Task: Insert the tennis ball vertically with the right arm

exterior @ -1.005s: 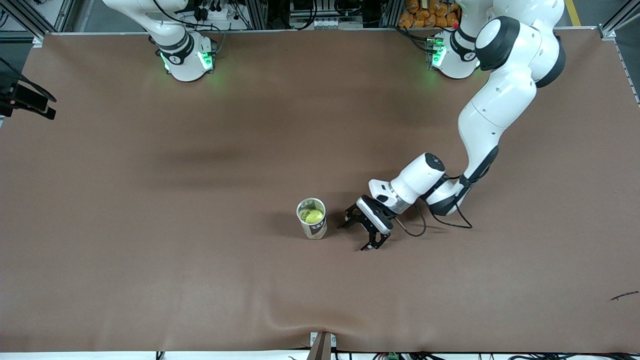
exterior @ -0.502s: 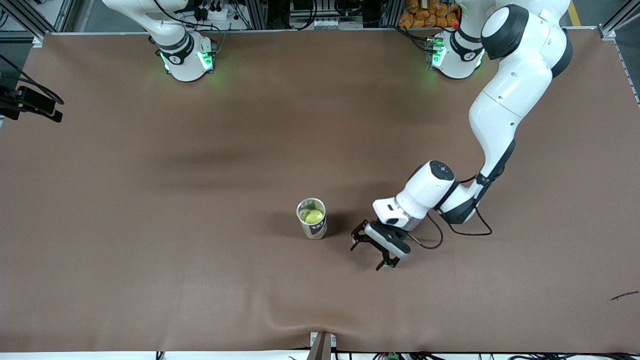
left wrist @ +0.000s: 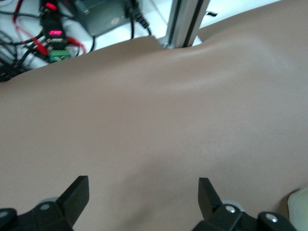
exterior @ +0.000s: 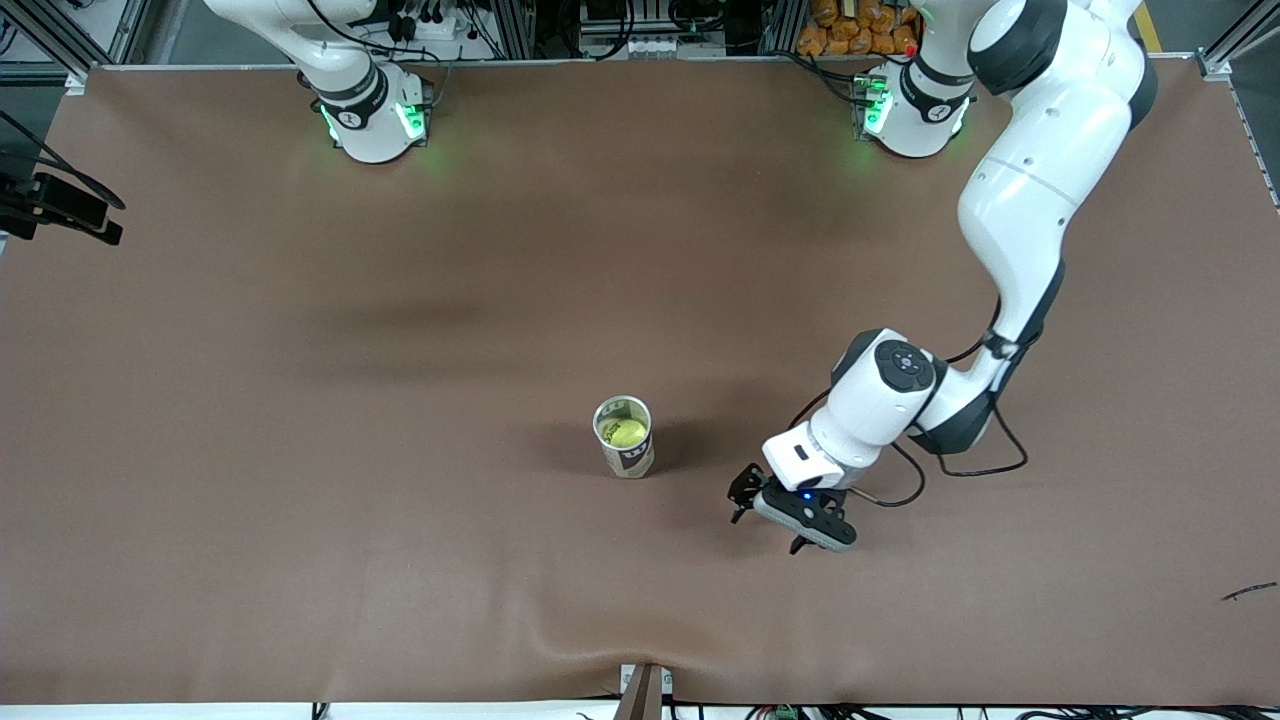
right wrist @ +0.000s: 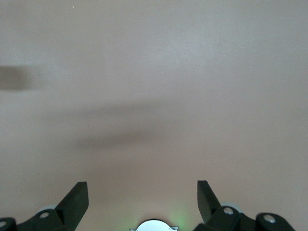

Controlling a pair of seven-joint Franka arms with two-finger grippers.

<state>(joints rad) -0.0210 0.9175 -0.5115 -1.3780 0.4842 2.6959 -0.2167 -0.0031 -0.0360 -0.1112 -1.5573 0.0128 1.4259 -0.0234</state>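
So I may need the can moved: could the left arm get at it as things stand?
Probably yes. The left gripper hangs open over bare table beside the upright can, and nothing stands between them.

Front view: high, facing both robot bases across the brown table [exterior: 300, 400].
Wrist views: close, angled down at that table.
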